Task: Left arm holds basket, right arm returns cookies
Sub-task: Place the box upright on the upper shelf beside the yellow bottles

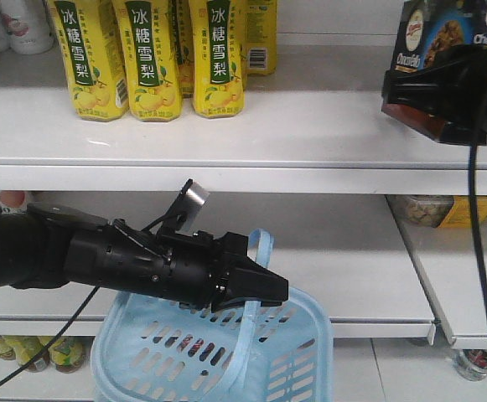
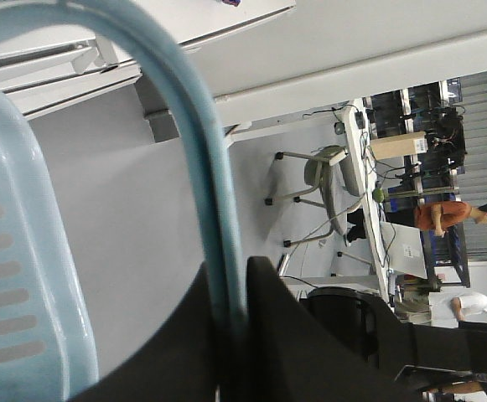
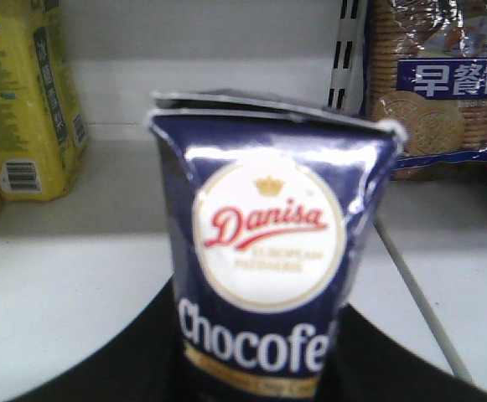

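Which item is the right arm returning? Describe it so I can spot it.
Look at the upper white shelf, far right end. The right gripper holds a dark navy cardboard cookie box there; unlike the yellow drink cartons leftward, it shows a round Danisa logo.

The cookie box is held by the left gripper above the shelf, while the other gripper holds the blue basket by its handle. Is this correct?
Not quite. The cookie box is held by the right gripper, as the front view shows. The left gripper is the one closed on the handle of the blue basket. The rest is correct.
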`<state>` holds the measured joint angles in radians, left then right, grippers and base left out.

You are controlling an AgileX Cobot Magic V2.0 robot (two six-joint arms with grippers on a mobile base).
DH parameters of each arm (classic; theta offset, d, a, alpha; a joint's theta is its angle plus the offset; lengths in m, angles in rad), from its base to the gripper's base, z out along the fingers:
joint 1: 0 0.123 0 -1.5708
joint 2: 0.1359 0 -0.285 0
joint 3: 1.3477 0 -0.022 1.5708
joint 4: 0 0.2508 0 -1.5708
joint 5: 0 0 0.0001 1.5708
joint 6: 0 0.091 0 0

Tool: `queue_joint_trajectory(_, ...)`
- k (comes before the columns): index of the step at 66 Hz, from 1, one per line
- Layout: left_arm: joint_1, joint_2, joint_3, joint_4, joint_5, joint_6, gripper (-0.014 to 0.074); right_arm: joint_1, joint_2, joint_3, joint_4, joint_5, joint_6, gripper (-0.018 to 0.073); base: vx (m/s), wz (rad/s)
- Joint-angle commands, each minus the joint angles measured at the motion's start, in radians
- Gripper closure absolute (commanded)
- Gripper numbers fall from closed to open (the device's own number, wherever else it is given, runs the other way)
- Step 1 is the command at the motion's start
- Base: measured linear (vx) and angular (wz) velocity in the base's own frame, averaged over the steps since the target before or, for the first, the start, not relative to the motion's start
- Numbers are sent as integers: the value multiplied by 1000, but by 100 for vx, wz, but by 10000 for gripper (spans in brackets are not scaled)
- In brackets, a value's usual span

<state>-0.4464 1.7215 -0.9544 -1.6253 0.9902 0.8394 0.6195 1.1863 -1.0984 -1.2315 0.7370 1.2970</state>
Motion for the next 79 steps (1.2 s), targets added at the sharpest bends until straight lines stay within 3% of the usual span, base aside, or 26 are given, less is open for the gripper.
queue_joint_trajectory(1, 10, -52, -37, -101, -14, 65, 599, -47, 23, -52, -88, -21, 14, 426, 0, 0)
queue_joint_trajectory(19, 10, -52, -37, -101, -14, 65, 599, -198, 71, -58, -14, -263, 20, 426, 0, 0)
queue_joint_trajectory(30, 10, -52, -37, -101, -14, 65, 599, -249, 110, -58, 10, -291, 18, 423, 0, 0)
queue_joint_trajectory(51, 10, -52, -37, -101, -14, 65, 599, -251, 137, -60, 12, -344, -26, 340, 0, 0)
queue_joint_trajectory(79, 10, -52, -37, -101, -14, 65, 599, -251, 126, -60, 87, -327, -26, 85, 0, 0)
